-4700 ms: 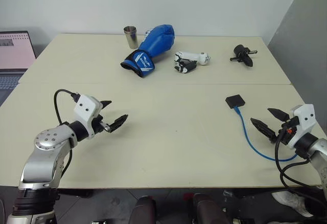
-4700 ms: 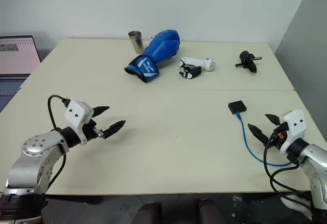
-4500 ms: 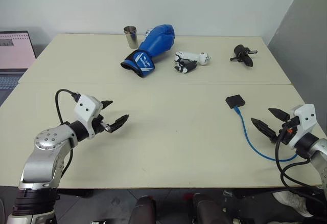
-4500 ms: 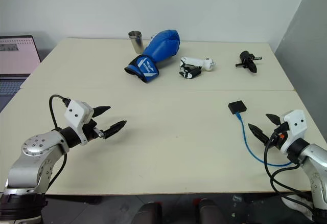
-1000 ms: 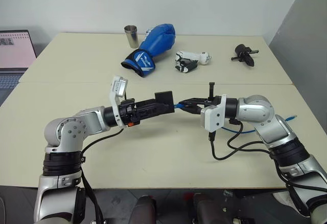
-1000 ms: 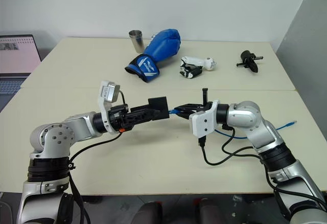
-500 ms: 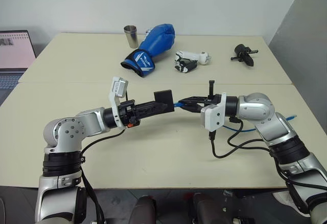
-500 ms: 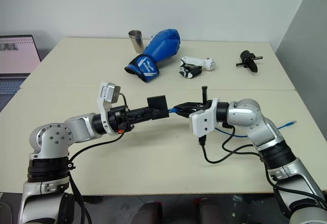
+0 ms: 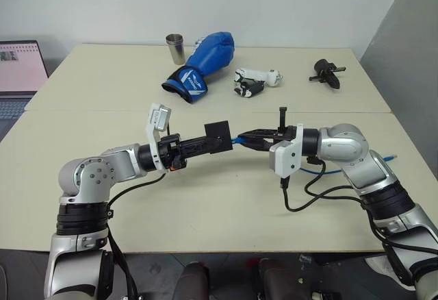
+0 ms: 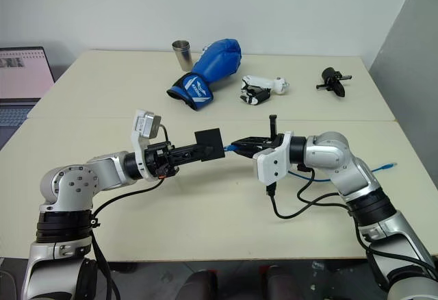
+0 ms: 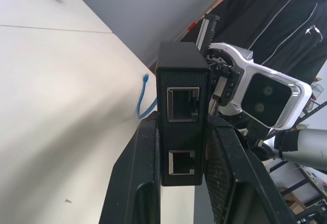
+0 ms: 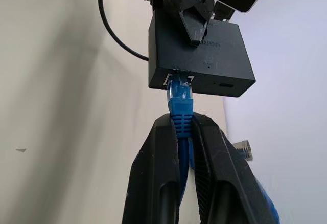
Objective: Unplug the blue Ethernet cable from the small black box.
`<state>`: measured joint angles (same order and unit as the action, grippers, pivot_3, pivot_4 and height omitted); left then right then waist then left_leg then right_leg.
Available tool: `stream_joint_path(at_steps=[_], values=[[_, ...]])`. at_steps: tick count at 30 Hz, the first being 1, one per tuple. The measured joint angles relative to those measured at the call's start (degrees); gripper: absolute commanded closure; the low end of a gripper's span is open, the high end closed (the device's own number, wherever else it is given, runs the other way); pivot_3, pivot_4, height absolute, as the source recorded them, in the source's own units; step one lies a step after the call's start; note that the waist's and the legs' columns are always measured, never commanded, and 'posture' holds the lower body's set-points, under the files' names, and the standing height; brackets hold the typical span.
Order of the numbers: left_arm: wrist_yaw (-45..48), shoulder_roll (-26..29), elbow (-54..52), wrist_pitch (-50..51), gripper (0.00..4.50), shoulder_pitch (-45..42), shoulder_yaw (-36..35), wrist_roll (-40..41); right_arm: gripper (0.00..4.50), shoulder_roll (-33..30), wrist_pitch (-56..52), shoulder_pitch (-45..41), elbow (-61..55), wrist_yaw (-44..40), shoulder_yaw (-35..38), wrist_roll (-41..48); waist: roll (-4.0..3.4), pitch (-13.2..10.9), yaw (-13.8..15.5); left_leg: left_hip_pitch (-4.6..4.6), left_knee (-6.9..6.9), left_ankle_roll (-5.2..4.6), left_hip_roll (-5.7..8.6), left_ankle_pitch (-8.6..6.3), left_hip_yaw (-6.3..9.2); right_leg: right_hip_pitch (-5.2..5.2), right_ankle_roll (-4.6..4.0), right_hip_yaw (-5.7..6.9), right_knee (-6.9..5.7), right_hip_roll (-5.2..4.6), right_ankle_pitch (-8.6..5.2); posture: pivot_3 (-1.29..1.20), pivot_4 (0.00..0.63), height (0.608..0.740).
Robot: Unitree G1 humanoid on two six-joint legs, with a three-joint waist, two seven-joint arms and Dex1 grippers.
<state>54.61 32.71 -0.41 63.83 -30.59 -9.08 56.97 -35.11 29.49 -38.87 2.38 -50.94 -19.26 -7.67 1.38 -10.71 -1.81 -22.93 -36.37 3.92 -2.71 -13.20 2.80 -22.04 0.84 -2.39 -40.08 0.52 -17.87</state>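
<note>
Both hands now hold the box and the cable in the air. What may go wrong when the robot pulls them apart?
1. The right hand pinches the blue Ethernet cable at the boot behind the plug, which is seated in the port; if the latch is not pressed, pulling may strain cable or port.
2. The left hand grips the small black box by its broad faces; it might slip out.

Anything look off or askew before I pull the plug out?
Nothing stands out. The left gripper holds the small black box above the table; the right gripper is clamped on the blue Ethernet cable just behind its plug, which still sits in the port.
</note>
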Motion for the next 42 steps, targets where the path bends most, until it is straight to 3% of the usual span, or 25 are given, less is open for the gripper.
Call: stream_joint_path(at_steps=[6, 8, 12, 15, 21, 27, 42], values=[[5.48, 2.57, -1.05, -5.4, 3.73, 0.33, 4.31, -4.72, 2.28, -2.09, -7.77, 3.29, -7.9, -4.2, 0.03, 4.71, 0.0, 0.0, 0.07, 0.0, 0.0, 0.0, 0.01, 0.0, 0.02, 0.01, 0.0, 0.0, 0.0, -0.01, 0.0, 0.0, 0.15, 0.74], [8.64, 3.86, -0.7, -8.83, 3.73, 0.26, 5.81, -7.52, 2.03, -3.05, -13.42, 4.76, -11.81, -6.15, 0.18, 8.12, 0.0, 0.0, 0.06, 0.01, 0.01, -0.01, 0.0, -0.01, 0.02, 0.01, 0.0, 0.0, 0.0, 0.0, 0.0, 0.0, 0.15, 0.74], [13.73, 6.2, 0.56, -14.18, 3.73, -0.09, 9.24, -12.25, 2.03, -4.05, -24.33, 7.27, -17.79, -7.68, 1.57, 15.52, -0.01, 0.0, 0.09, 0.0, 0.02, -0.01, 0.01, -0.01, 0.03, 0.01, 0.0, 0.02, 0.01, 0.01, 0.0, 0.0, 0.15, 0.74], [18.82, 7.59, 2.63, -19.7, 3.73, -1.43, 11.5, -16.33, 2.03, -5.16, -41.25, 9.29, -24.0, -7.06, 5.43, 26.72, -0.01, -0.01, 0.12, -0.01, 0.01, -0.02, 0.01, -0.01, 0.03, 0.01, -0.01, 0.02, 0.02, 0.0, 0.0, 0.0, 0.15, 0.74], [24.88, 8.01, 3.08, -23.62, 3.73, -4.51, 12.39, -18.1, 2.03, -0.11, -62.74, 10.87, -27.41, 1.83, 9.98, 40.18, -0.01, -0.01, -0.03, -0.03, 0.02, -0.03, 0.0, -0.02, 0.03, -0.01, 0.0, 0.02, 0.02, 0.05, -0.01, 0.0, 0.15, 0.74], [26.38, 8.12, 3.84, -24.06, 3.73, -5.81, 12.38, -18.18, 2.03, 4.9, -71.74, 10.92, -26.67, 7.51, 11.77, 45.85, -0.01, -0.01, -0.06, -0.06, 0.04, -0.04, 0.0, -0.02, 0.01, -0.06, 0.02, 0.06, 0.04, 0.08, -0.02, 0.0, 0.15, 0.74], [27.2, 8.39, 5.28, -23.91, 3.73, -6.8, 12.37, -18.18, 2.03, 8.67, -77.85, 9.45, -23.54, 7.58, 11.95, 50.06, -0.01, -0.01, -0.08, -0.1, 0.07, -0.05, -0.01, -0.03, -0.03, -0.15, 0.03, 0.06, 0.06, 0.11, -0.02, 0.0, 0.15, 0.74]])
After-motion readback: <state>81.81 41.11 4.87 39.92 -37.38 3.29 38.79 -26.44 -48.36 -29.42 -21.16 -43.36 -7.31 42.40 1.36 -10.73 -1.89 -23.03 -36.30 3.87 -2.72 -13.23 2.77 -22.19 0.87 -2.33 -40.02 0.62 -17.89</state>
